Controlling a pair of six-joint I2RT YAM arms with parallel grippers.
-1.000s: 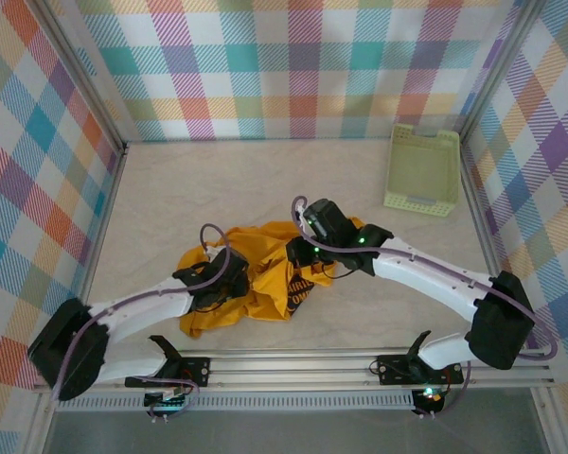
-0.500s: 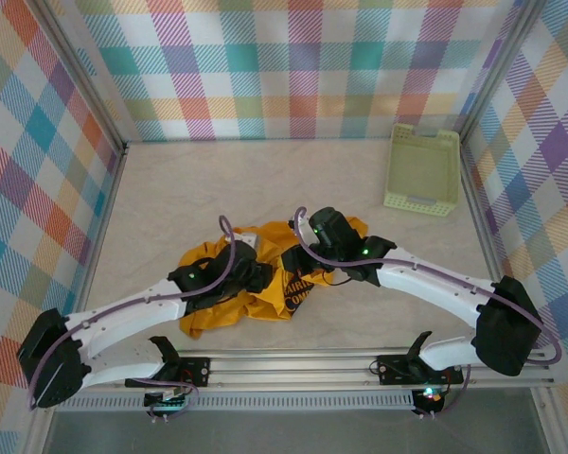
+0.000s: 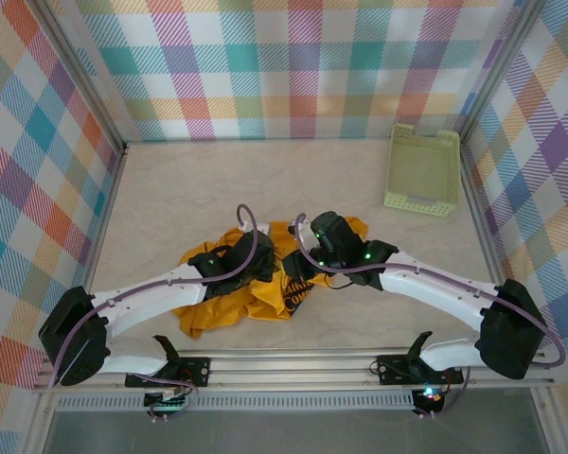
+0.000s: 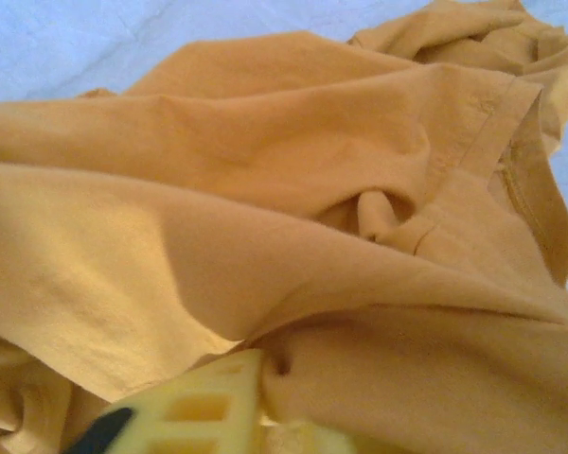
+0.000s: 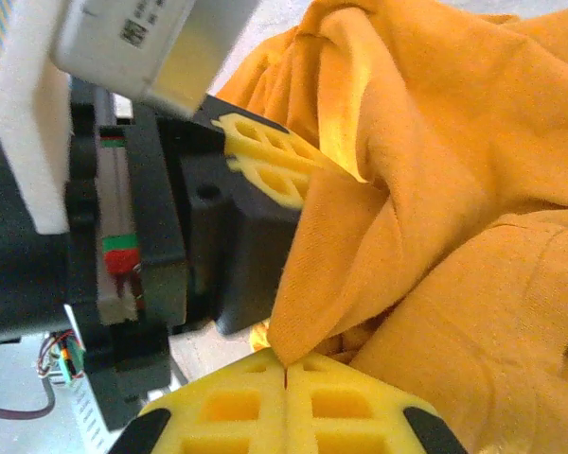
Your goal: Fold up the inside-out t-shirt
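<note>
- The inside-out t-shirt [image 3: 229, 307], mustard yellow, lies crumpled on the near middle of the table [image 3: 189, 189], with its dark print [image 3: 298, 287] facing up.
- The left gripper [image 4: 265, 378] is closing on a fold of the shirt's left part.
- The right gripper [image 5: 286, 374] is pinched tight on a fabric edge, just beside the left one.
- A pale green basket [image 3: 422, 170] sits in the far right corner, well apart from the shirt.
</note>
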